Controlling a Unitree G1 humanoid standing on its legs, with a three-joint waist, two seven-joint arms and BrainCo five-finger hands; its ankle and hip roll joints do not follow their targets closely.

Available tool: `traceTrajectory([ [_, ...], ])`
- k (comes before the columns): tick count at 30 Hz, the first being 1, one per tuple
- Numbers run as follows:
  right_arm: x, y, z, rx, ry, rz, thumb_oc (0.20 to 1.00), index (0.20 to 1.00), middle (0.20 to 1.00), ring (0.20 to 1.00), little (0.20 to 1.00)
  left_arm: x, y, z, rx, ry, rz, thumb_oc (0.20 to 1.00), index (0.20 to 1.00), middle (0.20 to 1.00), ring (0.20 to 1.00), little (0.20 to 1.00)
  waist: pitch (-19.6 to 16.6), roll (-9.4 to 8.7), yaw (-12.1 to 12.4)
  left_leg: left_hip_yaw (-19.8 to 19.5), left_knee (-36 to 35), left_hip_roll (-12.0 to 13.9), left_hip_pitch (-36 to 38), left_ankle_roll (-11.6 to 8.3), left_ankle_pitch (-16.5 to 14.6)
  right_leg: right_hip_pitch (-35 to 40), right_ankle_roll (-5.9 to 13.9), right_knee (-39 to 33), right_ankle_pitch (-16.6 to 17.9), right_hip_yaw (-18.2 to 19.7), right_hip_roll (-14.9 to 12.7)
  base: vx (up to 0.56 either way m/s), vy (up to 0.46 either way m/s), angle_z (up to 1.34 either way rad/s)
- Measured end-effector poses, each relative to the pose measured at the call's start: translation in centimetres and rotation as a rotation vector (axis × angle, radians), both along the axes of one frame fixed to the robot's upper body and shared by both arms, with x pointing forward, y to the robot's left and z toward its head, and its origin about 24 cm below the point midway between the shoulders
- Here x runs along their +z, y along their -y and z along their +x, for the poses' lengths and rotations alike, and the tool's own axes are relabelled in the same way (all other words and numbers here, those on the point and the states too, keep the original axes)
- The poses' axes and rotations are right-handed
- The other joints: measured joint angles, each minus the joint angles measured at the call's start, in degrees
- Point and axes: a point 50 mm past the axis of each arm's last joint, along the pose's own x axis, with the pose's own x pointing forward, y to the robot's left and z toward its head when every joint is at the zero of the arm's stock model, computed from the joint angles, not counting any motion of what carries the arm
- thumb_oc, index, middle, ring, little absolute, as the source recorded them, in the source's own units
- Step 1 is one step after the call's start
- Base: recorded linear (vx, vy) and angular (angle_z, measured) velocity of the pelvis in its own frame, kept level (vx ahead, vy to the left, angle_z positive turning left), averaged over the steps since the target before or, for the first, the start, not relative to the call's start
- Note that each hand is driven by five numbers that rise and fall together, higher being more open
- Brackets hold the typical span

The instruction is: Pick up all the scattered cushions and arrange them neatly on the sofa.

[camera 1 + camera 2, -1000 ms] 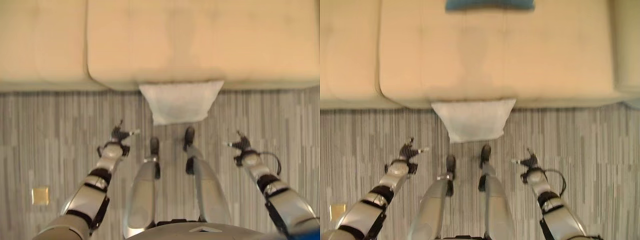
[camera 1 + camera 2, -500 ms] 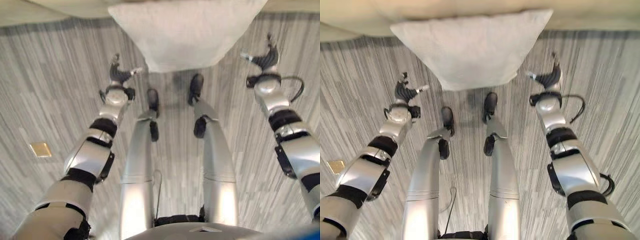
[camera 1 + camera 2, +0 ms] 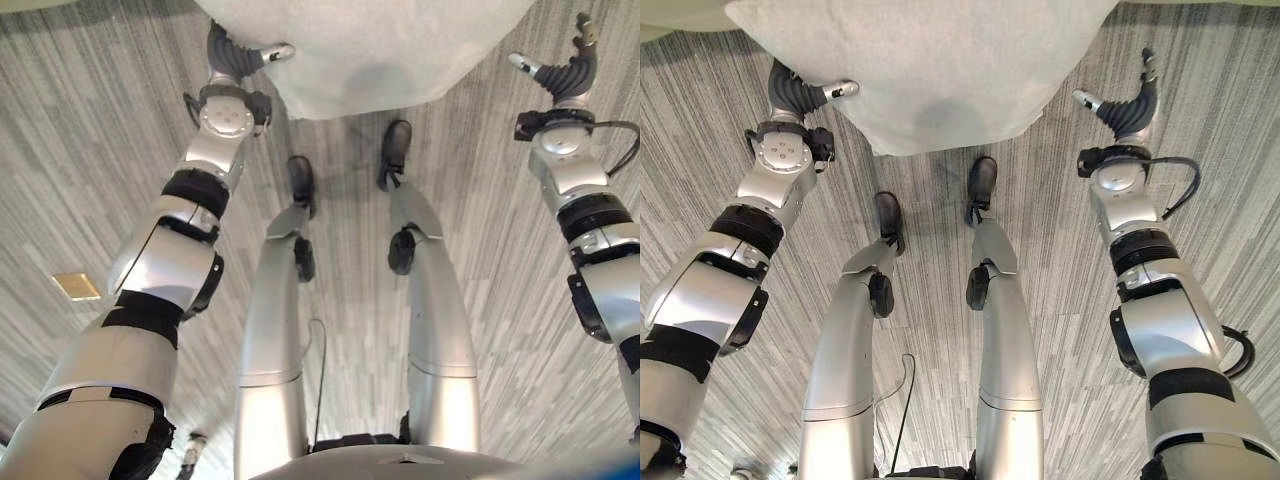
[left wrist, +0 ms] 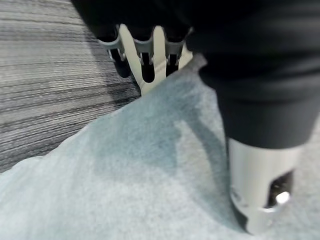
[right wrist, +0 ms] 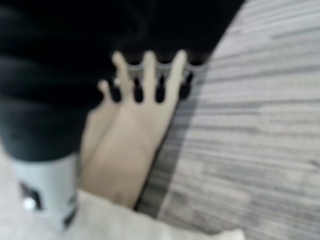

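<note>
Cushion (image 3: 930, 70), pale grey, stands on the striped carpet (image 3: 1230, 150), leaning against the sofa, between both hands, long axis running hand to hand. Left hand (image 3: 235, 55) has its thumb over the cushion's edge, fingers spread wide, gripping nothing. Right hand (image 3: 1127, 108) hovers just beside the opposite edge, fingers likewise wide; left is nearer.
</note>
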Motion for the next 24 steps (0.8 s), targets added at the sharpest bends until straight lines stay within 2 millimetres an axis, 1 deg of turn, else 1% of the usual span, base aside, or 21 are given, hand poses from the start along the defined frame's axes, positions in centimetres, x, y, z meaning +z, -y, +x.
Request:
traceTrajectory([
  [1, 0.6, 0.1, -0.1, -0.001, 0.015, -0.006, 1.000, 1.000, 1.000, 1.000, 1.000, 0.5, 0.1, -0.1, -0.008, 0.018, 0.005, 1.000, 1.000, 1.000, 1.000, 1.000, 0.0, 0.00, 0.1, 0.0, 0.2, 0.0, -0.6, 0.06, 0.0, -0.6, 0.01, 0.0, 0.2, 0.0, 0.0, 0.00, 0.000, 0.00],
  [2, 0.6, 0.4, -0.2, -0.010, 0.011, -0.013, 1.000, 1.000, 1.000, 1.000, 1.000, 1.0, 0.5, -0.3, -0.027, 0.039, 0.038, 1.000, 1.000, 1.000, 1.000, 1.000, 0.0, 0.00, 0.3, 0.1, 0.6, 0.0, -1.2, 0.09, 0.1, -1.3, -0.12, 0.5, 0.3, 0.3, 0.0, 0.00, 0.000, 0.00],
  [5, 0.3, 0.3, -0.1, -0.005, -0.001, -0.022, 1.000, 1.000, 1.000, 1.000, 1.000, 0.9, 0.8, -0.3, -0.035, 0.039, 0.048, 1.000, 1.000, 1.000, 1.000, 1.000, 0.0, 0.00, 0.8, 0.1, 0.9, -0.1, -1.2, 0.08, 0.1, -1.3, -0.07, 1.0, 0.1, 0.4, 0.0, 0.00, 0.000, 0.00],
  [12, 1.3, -0.4, 0.0, 0.025, 0.007, -0.066, 1.000, 1.000, 1.000, 1.000, 1.000, 1.5, 1.6, -0.6, -0.070, 0.071, 0.051, 1.000, 1.000, 1.000, 1.000, 1.000, 0.0, 0.06, 1.9, 0.0, 1.0, 0.0, -2.6, 0.02, 0.1, -2.8, -0.09, 1.6, -0.1, 0.4, 0.0, 0.00, -0.010, 0.00],
  [14, 2.6, -0.9, 0.0, 0.038, 0.034, -0.095, 1.000, 1.000, 1.000, 1.000, 1.000, 2.0, 1.9, -0.7, -0.080, 0.086, 0.058, 1.000, 1.000, 1.000, 1.000, 1.000, -0.1, 0.16, 2.6, 0.0, 1.1, -0.1, -3.3, -0.17, 0.3, -3.9, -0.34, 2.0, -0.1, 0.4, -0.1, 0.00, -0.009, 0.03],
  [15, 3.3, -1.5, 0.1, 0.050, 0.044, -0.121, 1.000, 1.000, 1.000, 1.000, 1.000, 2.0, 2.4, -0.7, -0.092, 0.088, 0.075, 1.000, 1.000, 1.000, 1.000, 1.000, -0.1, 0.21, 3.0, 0.0, 1.3, -0.2, -3.3, -0.20, 0.3, -4.0, -0.70, 2.7, -0.2, 0.5, -0.1, 0.00, -0.022, 0.05],
  [18, 3.1, -1.7, 0.2, 0.039, 0.026, -0.153, 1.000, 1.000, 1.000, 1.000, 1.000, 2.1, 3.0, -0.9, -0.101, 0.103, 0.079, 1.000, 1.000, 1.000, 1.000, 1.000, -0.1, 0.30, 3.6, -0.5, 2.3, -0.4, -3.3, -0.36, 0.2, -4.2, -0.83, 4.1, -1.0, 0.2, -0.4, 0.00, -0.019, 0.06],
  [20, 3.1, -2.1, 0.3, 0.038, 0.016, -0.169, 1.000, 1.000, 1.000, 1.000, 1.000, 2.0, 3.4, -0.9, -0.109, 0.104, 0.071, 1.000, 1.000, 1.000, 1.000, 1.000, -0.3, 0.72, 4.0, -0.6, 3.1, -0.3, -3.6, -0.42, 0.1, -4.4, -0.66, 5.0, -1.2, 0.2, -0.5, 0.00, -0.012, 0.02],
  [21, 3.3, -2.4, 0.4, 0.034, 0.022, -0.167, 1.000, 1.000, 1.000, 1.000, 1.000, 1.9, 4.1, -0.9, -0.118, 0.109, 0.057, 1.000, 1.000, 1.000, 1.000, 1.000, -0.8, 1.74, 4.2, -1.1, 3.5, -0.3, -4.6, -0.43, 0.1, -4.9, -0.61, 5.2, -1.2, -0.1, -0.5, 0.00, 0.000, 0.00],
  [22, 3.5, -3.0, 0.5, 0.045, 0.027, -0.166, 0.724, 0.724, 0.724, 0.724, 0.724, 2.1, 4.3, -1.0, -0.117, 0.122, 0.046, 1.000, 1.000, 1.000, 1.000, 1.000, -0.8, 1.85, 4.2, -1.0, 4.0, -0.2, -5.1, -0.44, 0.1, -5.4, -0.59, 5.5, -1.2, -0.1, -0.4, 0.00, 0.000, 0.00],
  [23, 3.4, -3.4, 0.6, 0.055, 0.026, -0.164, 0.413, 0.413, 0.413, 0.413, 0.413, 2.1, 4.5, -1.1, -0.123, 0.124, 0.027, 1.000, 1.000, 1.000, 1.000, 1.000, -0.8, 1.86, 4.2, -1.0, 4.2, -0.2, -5.2, -0.44, 0.1, -5.6, -0.59, 5.8, -1.2, -0.1, -0.4, 0.00, 0.000, 0.00],
  [24, 3.2, -4.0, 0.7, 0.073, 0.025, -0.160, 0.200, 0.200, 0.200, 0.200, 0.200, 2.0, 4.7, -1.1, -0.136, 0.120, 0.003, 0.200, 0.200, 0.200, 0.200, 0.200, -0.8, 1.89, 4.2, -1.0, 4.5, -0.1, -5.2, -0.48, 0.1, -5.7, -0.64, 6.1, -1.2, -0.1, -0.4, 0.00, 0.000, 0.00],
])
